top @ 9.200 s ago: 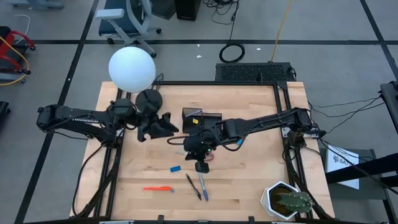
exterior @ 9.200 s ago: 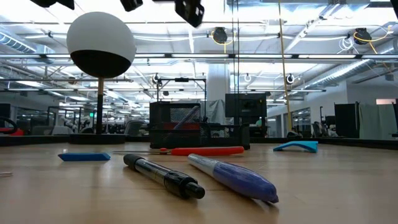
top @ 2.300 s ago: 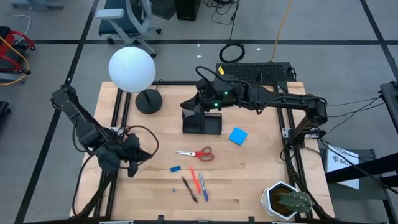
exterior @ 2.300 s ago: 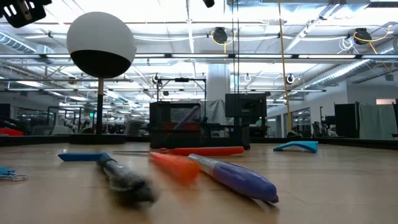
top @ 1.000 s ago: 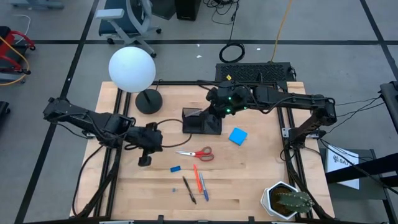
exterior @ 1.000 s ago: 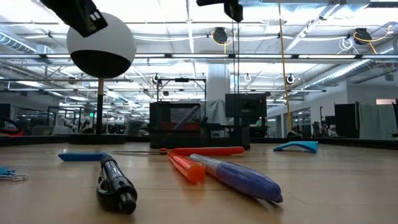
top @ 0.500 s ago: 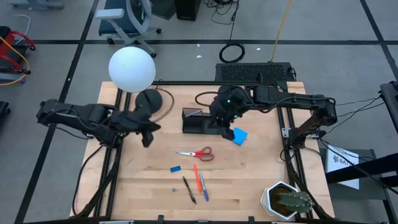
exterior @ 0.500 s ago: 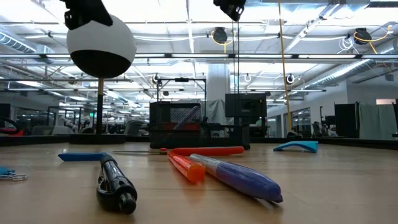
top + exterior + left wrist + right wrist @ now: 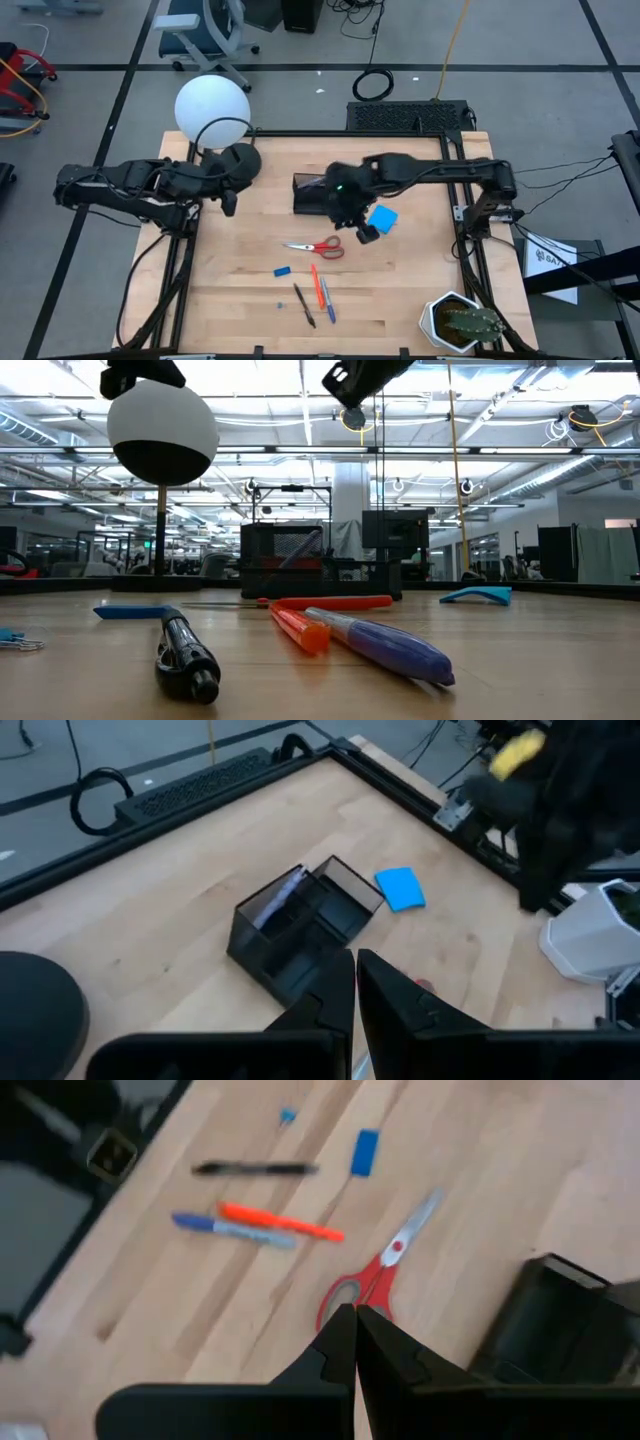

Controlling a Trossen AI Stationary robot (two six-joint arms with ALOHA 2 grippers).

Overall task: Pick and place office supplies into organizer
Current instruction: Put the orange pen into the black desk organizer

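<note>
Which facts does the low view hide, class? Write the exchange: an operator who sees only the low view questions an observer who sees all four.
Operator: Where is the right gripper?
Observer: The right gripper is shut, above the table beside the blue pad, on the side toward the scissors.
Operator: And the left one?
Observer: The left gripper is shut on nothing, next to the lamp base, away from the organizer.
</note>
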